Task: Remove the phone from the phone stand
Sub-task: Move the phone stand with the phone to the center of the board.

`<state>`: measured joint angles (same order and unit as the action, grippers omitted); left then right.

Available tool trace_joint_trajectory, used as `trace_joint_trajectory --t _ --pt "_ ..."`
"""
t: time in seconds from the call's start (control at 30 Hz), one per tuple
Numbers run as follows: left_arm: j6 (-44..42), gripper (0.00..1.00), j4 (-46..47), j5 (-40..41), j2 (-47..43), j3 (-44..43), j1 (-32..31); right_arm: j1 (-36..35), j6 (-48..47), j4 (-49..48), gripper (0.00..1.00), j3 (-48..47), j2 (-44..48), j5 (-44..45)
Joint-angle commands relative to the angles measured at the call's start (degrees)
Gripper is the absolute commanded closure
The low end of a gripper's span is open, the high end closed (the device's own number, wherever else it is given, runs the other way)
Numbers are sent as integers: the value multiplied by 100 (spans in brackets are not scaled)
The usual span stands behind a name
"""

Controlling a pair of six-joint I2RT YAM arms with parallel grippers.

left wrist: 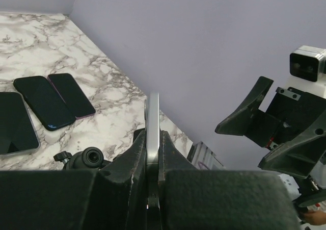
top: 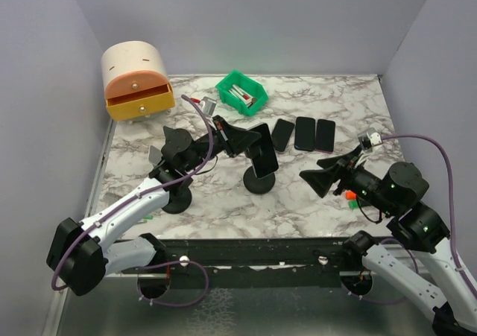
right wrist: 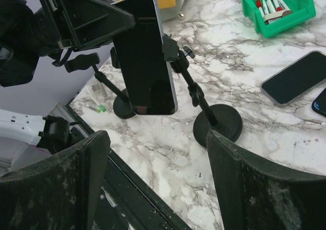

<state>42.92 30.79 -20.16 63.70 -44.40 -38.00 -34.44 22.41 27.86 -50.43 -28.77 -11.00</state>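
A dark phone (top: pixel 264 151) stands upright on a black phone stand (top: pixel 259 181) in the middle of the table. My left gripper (top: pixel 248 138) is shut on the phone's upper left side. In the left wrist view the phone's thin edge (left wrist: pixel 152 119) is pinched between the two pads. In the right wrist view the phone (right wrist: pixel 145 54) rests against the stand's clamp (right wrist: pixel 171 48), above the stem and round base (right wrist: pixel 218 124). My right gripper (top: pixel 317 176) is open and empty, to the right of the stand and facing it, its fingers (right wrist: pixel 66 179) wide apart.
Three more phones (top: pixel 304 133) lie flat behind the stand. A green bin (top: pixel 241 92) with small items and an orange-drawer box (top: pixel 136 79) are at the back left. A second black stand base (top: pixel 177 200) sits at the left front.
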Motion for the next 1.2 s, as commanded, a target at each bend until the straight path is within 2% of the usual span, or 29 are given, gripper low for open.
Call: trace_joint_trajectory --t 0.0,0.43,0.8,1.07,1.1,1.17 --pt "-60 100 991 21 54 -130 -43 -19 -105 -68 19 129 108 -84" --pt "-246 100 884 337 158 204 -130 -19 -114 -48 20 367 69 -96" --pt "-314 73 791 390 203 252 -129 -19 -176 -28 20 392 -32 -81" --pt "-336 71 746 413 204 265 -129 -19 -192 0 20 395 -6 -60" --pt "-344 69 745 422 181 261 -128 -19 -193 4 20 392 -12 -48" --pt "-389 59 730 434 131 259 -132 -19 -202 24 20 376 -12 -27"
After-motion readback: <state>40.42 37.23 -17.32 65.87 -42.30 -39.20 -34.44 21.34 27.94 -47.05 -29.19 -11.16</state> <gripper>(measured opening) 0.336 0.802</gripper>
